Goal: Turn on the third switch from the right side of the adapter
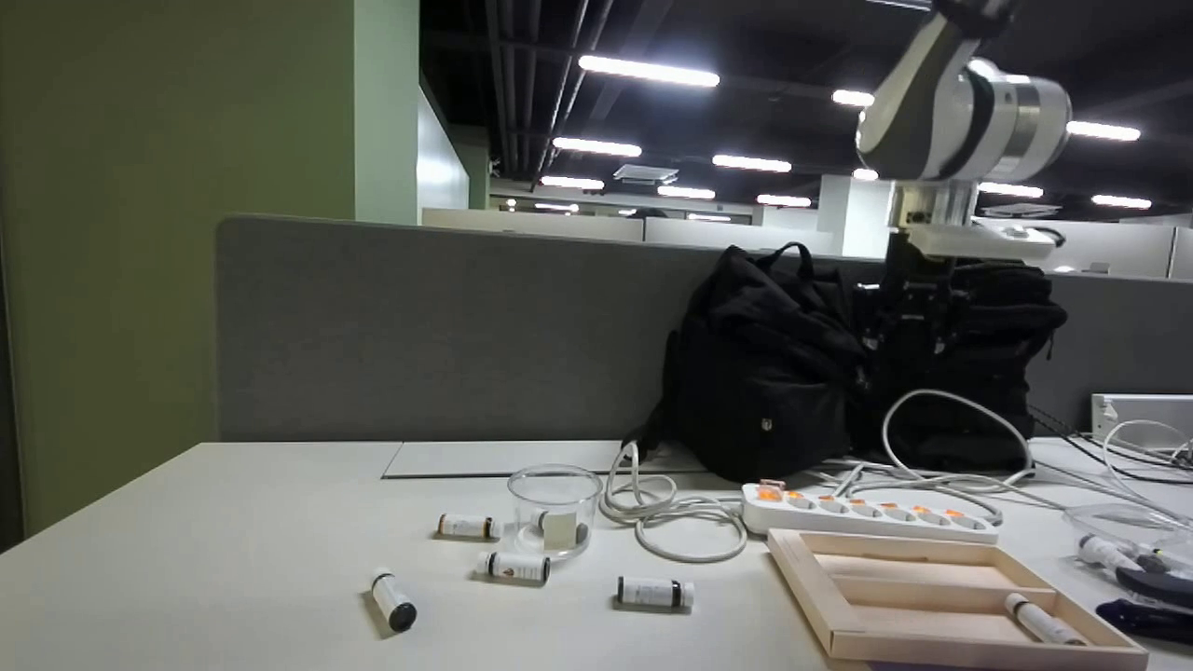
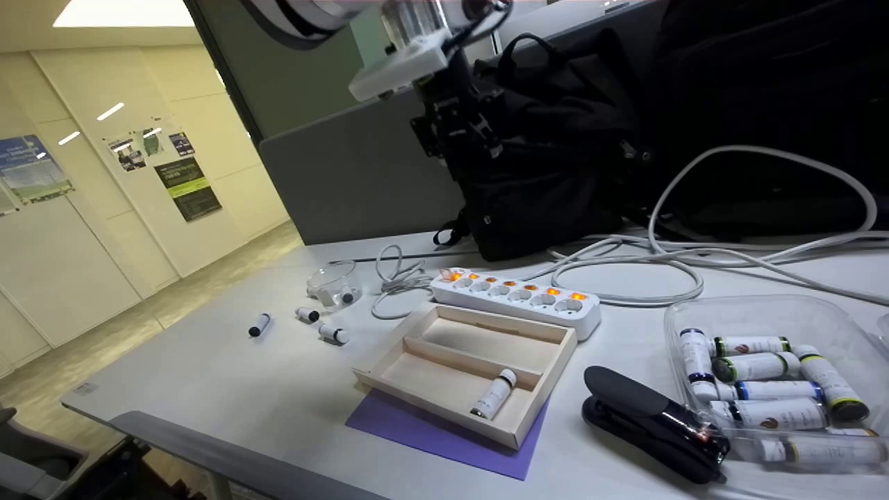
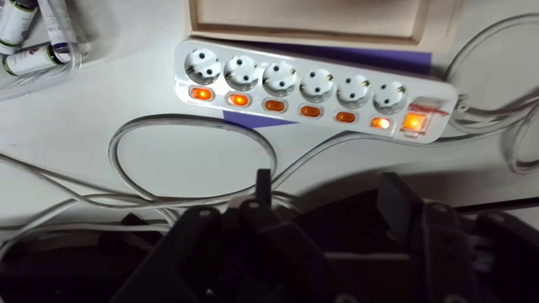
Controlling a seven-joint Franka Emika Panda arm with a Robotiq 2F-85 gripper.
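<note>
A gray partition (image 1: 447,335) borders a white surface (image 1: 233,559) in an office under tube lights (image 1: 650,71). In an exterior view the arm (image 1: 960,121) hangs at the upper right, its jaws hard to pick out against black backpacks (image 1: 764,387). Well below them, the adapter (image 1: 871,522) lies on the surface just behind a wooden tray (image 1: 820,596), with a coiled white cord (image 1: 652,513) by its left end. Left of the cord stands a clear cup (image 1: 555,505); four small bottles (image 1: 655,593) lie near it, and one more is in the tray's front compartment. In an exterior view the tray sits partly on a purple sheet (image 2: 444,434), and the adapter runs along its far side, lit orange toward both ends. To the right of the tray rest a black stapler (image 2: 653,423) and a clear container (image 2: 757,316) of more bottles. In the wrist view the adapter crosses the upper part, its row of sockets (image 3: 317,86) facing up. Of its six oval switches (image 3: 274,105), the two at the left and the one at the right glow, while the middle three are dull; beyond them a larger square switch (image 3: 414,122) is lit. The jaws are spread wide at the bottom, apart from the adapter, near a looped white cable (image 3: 189,121).
</note>
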